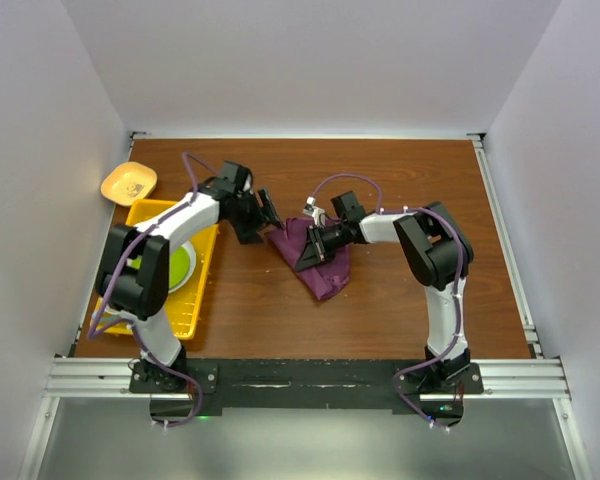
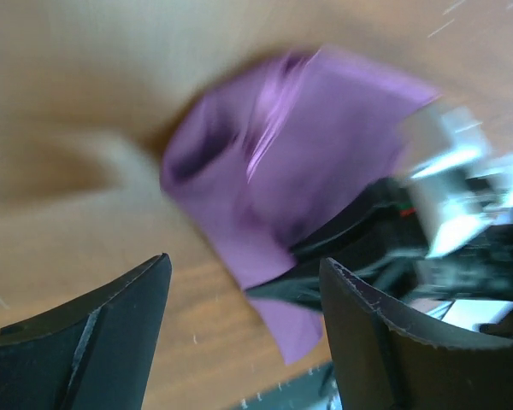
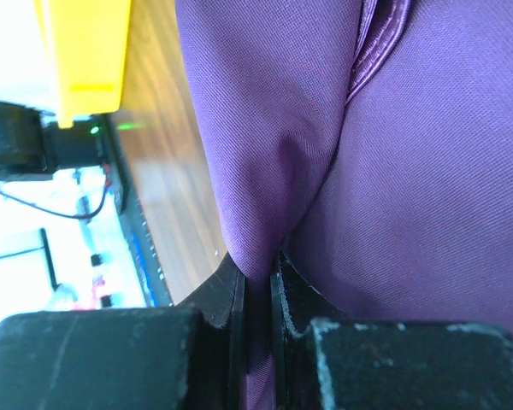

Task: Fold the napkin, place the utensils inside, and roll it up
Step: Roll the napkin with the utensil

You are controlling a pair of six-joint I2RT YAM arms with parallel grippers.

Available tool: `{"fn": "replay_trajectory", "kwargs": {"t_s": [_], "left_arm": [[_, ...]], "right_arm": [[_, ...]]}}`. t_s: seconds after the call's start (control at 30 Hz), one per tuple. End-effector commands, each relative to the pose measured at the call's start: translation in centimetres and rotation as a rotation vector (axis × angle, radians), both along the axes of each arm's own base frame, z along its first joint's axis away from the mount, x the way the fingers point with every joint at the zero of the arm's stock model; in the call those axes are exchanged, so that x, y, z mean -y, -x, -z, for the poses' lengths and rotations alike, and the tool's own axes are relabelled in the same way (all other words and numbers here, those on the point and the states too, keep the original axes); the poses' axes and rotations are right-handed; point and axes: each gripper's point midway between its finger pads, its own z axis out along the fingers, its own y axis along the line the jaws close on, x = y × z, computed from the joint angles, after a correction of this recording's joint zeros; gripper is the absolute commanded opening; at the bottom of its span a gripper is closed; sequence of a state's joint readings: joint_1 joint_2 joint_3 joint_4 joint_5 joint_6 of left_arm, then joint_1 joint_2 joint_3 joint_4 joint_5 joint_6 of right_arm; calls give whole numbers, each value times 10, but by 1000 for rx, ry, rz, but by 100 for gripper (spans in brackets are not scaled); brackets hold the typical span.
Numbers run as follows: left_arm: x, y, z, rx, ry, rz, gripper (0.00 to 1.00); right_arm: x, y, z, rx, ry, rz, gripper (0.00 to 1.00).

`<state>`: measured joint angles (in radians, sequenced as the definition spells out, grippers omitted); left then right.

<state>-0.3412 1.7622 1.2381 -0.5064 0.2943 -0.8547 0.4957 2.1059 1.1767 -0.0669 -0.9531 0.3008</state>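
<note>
The plum-purple napkin [image 1: 325, 265] lies bunched at the middle of the table and fills the right wrist view [image 3: 393, 154]. My right gripper [image 1: 305, 256] is shut on a fold of it, the cloth pinched between the fingers [image 3: 258, 282]. My left gripper [image 1: 265, 215] is open and empty, just left of the napkin's upper corner. In the blurred left wrist view the napkin [image 2: 291, 162] lies ahead of the open fingers [image 2: 359, 333], apart from them. No utensils show.
A yellow tray [image 1: 205, 290] at the left holds a green plate [image 1: 180, 265]. A small yellow-orange dish [image 1: 128, 182] sits behind it. White walls close in the table's left, back and right sides.
</note>
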Motion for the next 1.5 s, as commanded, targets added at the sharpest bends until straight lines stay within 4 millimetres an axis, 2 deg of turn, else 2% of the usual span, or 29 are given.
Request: {"fn": "replay_trajectory", "kwargs": {"t_s": [0.0,0.13,0.3,0.43,0.63,0.67,0.73,0.77,0.83,0.87,0.93,0.97,1.0,1.07,1.1,1.23,1.27,1.33,1.37,1.4,1.43,1.47], "left_arm": [[4,32,31,-243,-85,-135,76],[14,25,38,-262,-95,-200,77],[21,23,63,-322,-113,-245,75],[23,20,75,-331,-132,-284,69],[16,7,86,-300,-185,-318,47],[15,6,86,-297,-194,-319,40],[14,1,86,-276,-204,-316,33],[12,0,87,-273,-211,-320,24],[10,0,88,-274,-230,-319,13],[10,0,88,-272,-232,-314,6],[11,4,89,-292,-235,-292,0],[12,6,88,-304,-231,-288,0],[13,11,87,-322,-223,-280,0],[11,20,84,-367,-234,-279,0],[10,26,82,-398,-245,-274,0],[10,36,78,-455,-259,-249,0],[12,38,77,-467,-246,-242,0],[13,39,74,-480,-246,-233,0],[15,39,72,-487,-241,-224,0],[15,38,69,-495,-247,-211,0],[14,38,67,-497,-250,-208,0],[14,38,66,-501,-252,-203,0]], "right_arm": [[11,18,27,-92,69,-20,0],[12,14,29,-63,95,-29,0],[12,8,29,-50,102,-3,0],[11,6,25,-31,103,1,0],[14,6,25,-15,129,-18,0],[14,6,24,-15,131,-19,0],[15,6,24,-11,139,-19,0],[15,7,24,-7,141,-23,0],[13,9,22,1,150,-37,7],[12,8,18,19,151,-44,13],[11,8,15,47,193,-55,23],[10,7,13,78,211,-65,28],[11,5,4,104,227,-63,39],[13,1,0,180,287,-64,48],[13,-1,-12,220,293,-61,55],[13,-4,-31,397,399,-79,62],[19,-11,-30,458,462,-64,63],[16,-8,-35,561,510,-91,64],[22,-18,-35,641,578,-74,64],[25,-17,-34,677,610,-69,64],[20,-14,-43,742,622,-66,66],[20,-23,-50,820,643,-41,66]]}}
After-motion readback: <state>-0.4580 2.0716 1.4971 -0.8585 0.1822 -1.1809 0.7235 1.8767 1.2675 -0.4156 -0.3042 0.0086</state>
